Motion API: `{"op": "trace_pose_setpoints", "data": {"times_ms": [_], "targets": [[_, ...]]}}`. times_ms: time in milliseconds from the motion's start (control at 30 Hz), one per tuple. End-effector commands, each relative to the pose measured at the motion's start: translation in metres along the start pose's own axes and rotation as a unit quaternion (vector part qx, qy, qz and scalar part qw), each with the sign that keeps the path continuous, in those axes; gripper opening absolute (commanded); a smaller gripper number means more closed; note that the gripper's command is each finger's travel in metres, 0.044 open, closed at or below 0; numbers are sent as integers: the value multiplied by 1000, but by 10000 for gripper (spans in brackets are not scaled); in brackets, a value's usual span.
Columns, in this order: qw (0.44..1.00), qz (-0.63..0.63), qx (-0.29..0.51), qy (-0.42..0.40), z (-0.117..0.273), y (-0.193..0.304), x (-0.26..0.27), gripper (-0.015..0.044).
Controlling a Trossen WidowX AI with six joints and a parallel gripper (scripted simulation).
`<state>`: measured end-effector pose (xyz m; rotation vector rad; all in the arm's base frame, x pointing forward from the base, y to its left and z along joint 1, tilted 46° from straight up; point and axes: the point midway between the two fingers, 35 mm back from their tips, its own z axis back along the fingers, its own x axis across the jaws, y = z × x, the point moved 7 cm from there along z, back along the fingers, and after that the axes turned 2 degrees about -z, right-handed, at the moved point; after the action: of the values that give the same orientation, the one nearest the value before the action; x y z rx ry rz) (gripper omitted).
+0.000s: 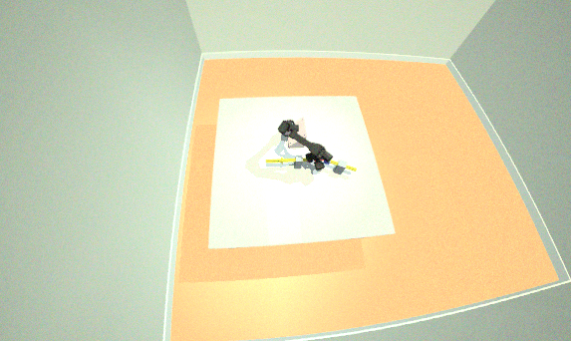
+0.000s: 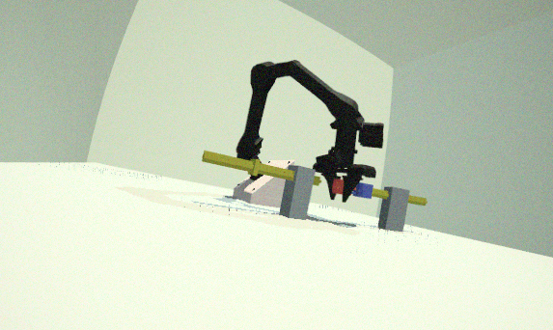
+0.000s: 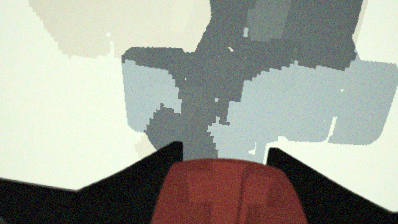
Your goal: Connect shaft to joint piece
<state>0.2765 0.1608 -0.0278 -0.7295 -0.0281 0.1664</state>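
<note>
The red joint piece (image 2: 338,186) (image 3: 230,192) sits between the fingers of my gripper (image 2: 339,197) (image 3: 225,153), which is shut on it. A blue part (image 2: 363,190) is on the end of the fixed yellow shaft (image 2: 380,193) (image 1: 352,169), beside the red piece. That shaft passes through the right grey block (image 2: 393,209) (image 1: 339,170). The second yellow shaft (image 2: 224,160) (image 1: 276,162), with a collar, runs through the left grey block (image 2: 297,193) (image 1: 298,165). Its inner end (image 2: 317,181) stops short of the red piece. The opening is hidden by the fingers.
The arm's pinkish sloped base (image 2: 267,193) (image 1: 296,142) stands behind the second shaft. Both blocks stand on a white table top (image 1: 251,219) (image 2: 176,270), whose edges show in the top view above an orange floor (image 1: 455,199).
</note>
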Motion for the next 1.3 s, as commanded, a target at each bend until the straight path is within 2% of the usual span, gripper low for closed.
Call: {"op": "trace_pose_setpoints", "data": {"times_ms": [0, 67, 233, 433, 867, 1267], "targets": [[1000, 1, -2, 0, -1, 0, 0, 182], [1000, 0, 0, 0, 0, 0, 0, 147], [1000, 0, 0, 0, 0, 0, 0, 147], [1000, 0, 0, 0, 0, 0, 0, 0], [998, -64, -24, -3, 3, 4, -6, 0], [998, -66, -23, -3, 3, 3, -6, 0]]}}
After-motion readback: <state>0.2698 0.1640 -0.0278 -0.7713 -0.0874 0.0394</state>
